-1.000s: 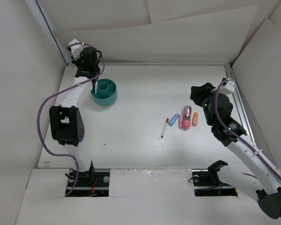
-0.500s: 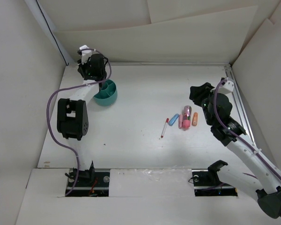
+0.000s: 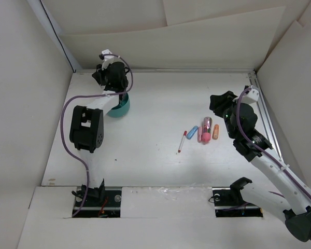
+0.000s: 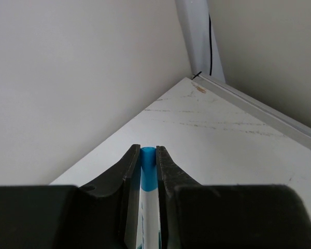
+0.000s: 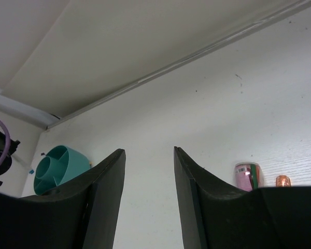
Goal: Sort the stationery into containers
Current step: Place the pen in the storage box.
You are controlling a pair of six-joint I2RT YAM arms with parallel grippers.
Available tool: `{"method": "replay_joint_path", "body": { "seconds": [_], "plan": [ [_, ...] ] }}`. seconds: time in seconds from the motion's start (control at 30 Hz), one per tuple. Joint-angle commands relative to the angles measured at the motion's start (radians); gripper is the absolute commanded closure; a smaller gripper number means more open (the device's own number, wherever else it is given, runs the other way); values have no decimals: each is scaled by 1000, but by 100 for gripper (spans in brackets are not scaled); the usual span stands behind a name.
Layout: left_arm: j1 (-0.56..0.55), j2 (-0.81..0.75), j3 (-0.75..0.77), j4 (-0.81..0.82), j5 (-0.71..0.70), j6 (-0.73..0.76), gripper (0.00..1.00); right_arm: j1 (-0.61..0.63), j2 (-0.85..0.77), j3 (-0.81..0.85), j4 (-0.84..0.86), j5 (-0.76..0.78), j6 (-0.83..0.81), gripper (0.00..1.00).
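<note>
The drop is needing care: the blue-capped pen [image 4: 146, 181] should be going down upright into one compartment of the teal cup [image 3: 121, 109], released only once its tip is below the rim. The left gripper [image 4: 148, 151], above the cup's far side, is clamping that pen between its fingers. Well to the right of the cup, beyond the loose markers [image 3: 206, 129], the right gripper [image 5: 149, 151] is hanging with jaws apart, holding nothing.

The left arm [image 3: 86, 129] and the right arm [image 3: 267, 165] were each built of white tubular links and boxy black joint housings, carried a looping purple cable [image 3: 62, 132], and ended in matte black, wedge-shaped fingers [image 5: 101, 202].
</note>
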Motion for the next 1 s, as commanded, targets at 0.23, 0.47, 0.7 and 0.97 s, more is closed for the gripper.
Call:
{"method": "replay_joint_path", "body": {
  "seconds": [0.23,0.47,0.7,0.97],
  "plan": [
    [0,53,-11,158,-64,114,100,-6,-3,-3,63,-7,-13,52],
    [0,73,-32,241,-76,186,100,-6,-3,-3,63,-7,-13,52],
    [0,105,-32,313,-86,232,100,-6,-3,-3,63,-16,-13,52],
    [0,128,-32,348,-104,263,100,-6,6,-3,63,-16,-13,52]
  ]
}}
